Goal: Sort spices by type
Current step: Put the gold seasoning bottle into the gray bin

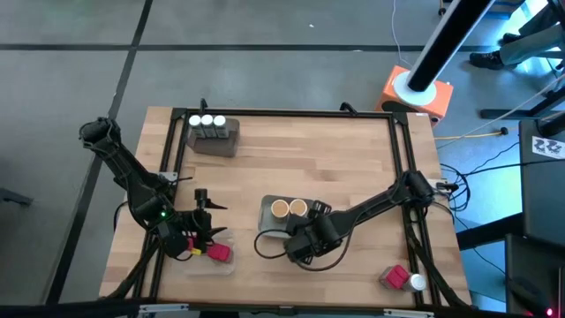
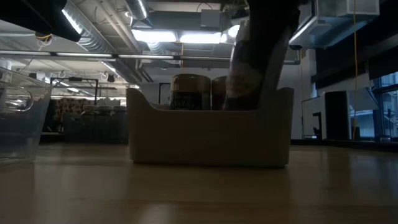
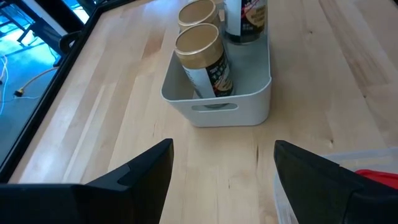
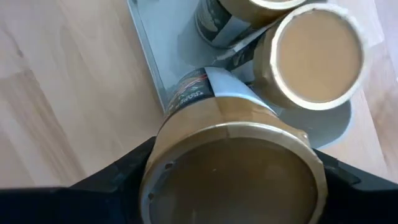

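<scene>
We see an industrial lab: exposed ceiling ducts (image 2: 93, 37) and strip lights (image 2: 180, 36), grey concrete floor (image 1: 265, 53), cables (image 1: 494, 132) around a framed wooden table (image 1: 309, 168).

We cannot read any text with certainty. The tan-lidded jars (image 3: 205, 59) in the grey tray (image 3: 249, 99) carry dark labels with small white and red printing, but the letters are too small and blurred. The jar (image 4: 230, 155) in the right pincer (image 4: 231, 169) shows red lettering, also unreadable.
</scene>
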Robot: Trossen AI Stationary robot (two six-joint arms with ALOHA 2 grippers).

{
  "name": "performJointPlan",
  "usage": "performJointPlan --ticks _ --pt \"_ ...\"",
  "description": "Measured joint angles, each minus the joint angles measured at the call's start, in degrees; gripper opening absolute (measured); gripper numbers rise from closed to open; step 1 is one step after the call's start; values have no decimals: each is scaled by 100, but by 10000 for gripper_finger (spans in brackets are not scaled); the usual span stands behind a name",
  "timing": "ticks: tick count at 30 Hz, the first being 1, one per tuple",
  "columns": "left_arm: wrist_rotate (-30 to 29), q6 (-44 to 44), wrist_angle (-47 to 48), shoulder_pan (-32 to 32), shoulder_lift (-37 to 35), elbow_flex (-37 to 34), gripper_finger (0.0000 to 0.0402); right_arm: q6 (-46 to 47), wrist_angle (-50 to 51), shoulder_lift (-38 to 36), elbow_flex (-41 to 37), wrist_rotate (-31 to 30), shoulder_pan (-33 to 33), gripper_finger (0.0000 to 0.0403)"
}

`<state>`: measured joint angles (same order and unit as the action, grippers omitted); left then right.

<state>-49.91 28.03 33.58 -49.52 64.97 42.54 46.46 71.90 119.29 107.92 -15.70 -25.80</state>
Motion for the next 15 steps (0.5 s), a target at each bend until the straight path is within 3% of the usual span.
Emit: performJointPlan --ticks 15 --pt "1 3 2 0 2 0 262 21 110 355 -2 339 307 282"
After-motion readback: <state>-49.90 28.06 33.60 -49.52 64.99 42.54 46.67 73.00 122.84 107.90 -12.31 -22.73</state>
